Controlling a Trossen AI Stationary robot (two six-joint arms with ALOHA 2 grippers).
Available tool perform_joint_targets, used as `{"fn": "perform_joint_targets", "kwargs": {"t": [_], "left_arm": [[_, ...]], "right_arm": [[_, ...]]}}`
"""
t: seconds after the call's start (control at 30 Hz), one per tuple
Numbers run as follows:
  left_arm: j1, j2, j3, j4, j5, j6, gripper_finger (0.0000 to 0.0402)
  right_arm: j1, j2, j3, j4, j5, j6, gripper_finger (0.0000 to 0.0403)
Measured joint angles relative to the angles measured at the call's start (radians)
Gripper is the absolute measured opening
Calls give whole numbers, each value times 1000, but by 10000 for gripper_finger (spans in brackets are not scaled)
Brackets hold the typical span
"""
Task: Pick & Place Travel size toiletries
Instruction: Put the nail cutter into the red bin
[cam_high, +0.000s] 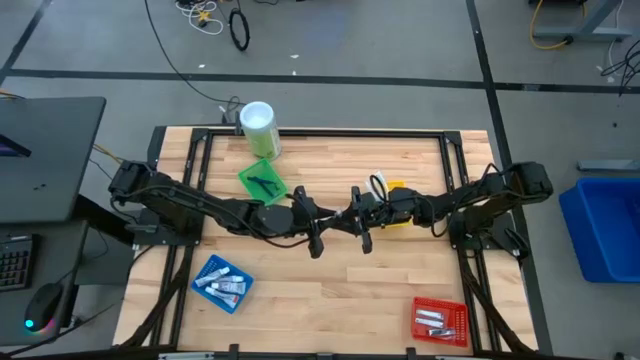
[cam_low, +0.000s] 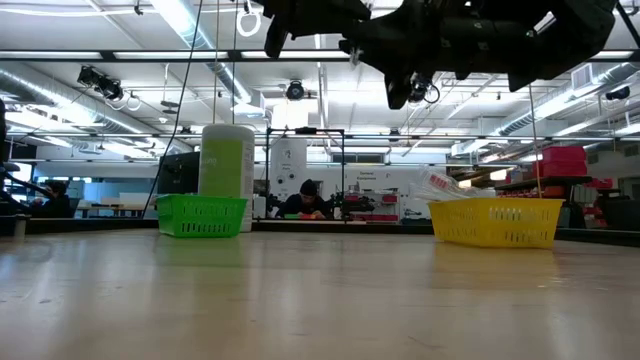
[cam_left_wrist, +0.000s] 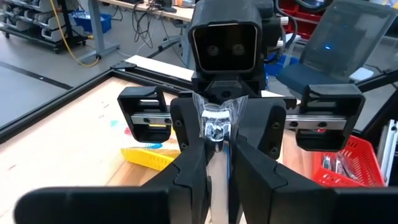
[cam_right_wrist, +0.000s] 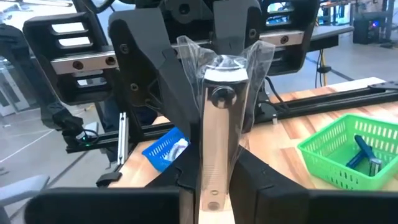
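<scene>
My two grippers meet nose to nose above the table's middle, left gripper (cam_high: 328, 218) (cam_left_wrist: 217, 180) and right gripper (cam_high: 350, 215) (cam_right_wrist: 214, 186). Both are shut on one slim pale toiletry piece (cam_right_wrist: 216, 124) in a clear wrapper, with a silvery head (cam_left_wrist: 214, 127). In the low view they hang high over the table (cam_low: 400, 50). Other toiletries lie in the trays: dark and blue pieces in the green tray (cam_high: 262, 182), white tubes in the blue tray (cam_high: 222, 282), silvery ones in the red tray (cam_high: 440, 320). My left gripper pinches the piece's pale shaft (cam_left_wrist: 217, 168) between its two fingers, coming level from the table's left and lying along the piece. The wrapped silvery head sticks out past its fingertips. The piece is lifted clear of the table. My right gripper pinches the pale shaft (cam_right_wrist: 214, 165) between its two fingers, level from the table's right and along the piece. The wrapper's flared end and white cap (cam_right_wrist: 219, 68) reach forward between the left gripper's fingers (cam_right_wrist: 155, 81). The piece hangs in the air between both grippers.
A yellow tray (cam_high: 397, 188) (cam_low: 495, 222) sits under the right arm. The tall green canister with a white lid (cam_high: 258, 128) (cam_low: 227, 160) stands behind the green tray (cam_low: 200, 215). Bare wood lies in the near middle of the table (cam_high: 330, 300). A person sits far behind the table (cam_low: 310, 200).
</scene>
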Motion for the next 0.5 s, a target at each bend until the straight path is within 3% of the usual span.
{"fn": "perform_joint_targets", "kwargs": {"t": [0.27,0.5], "left_arm": [[-1,0,0,-77,-5,-22,113],[0,0,-1,-137,-10,-33,142]], "right_arm": [[1,-67,0,-138,28,-39,53],[5,-264,0,-527,112,-47,54]]}}
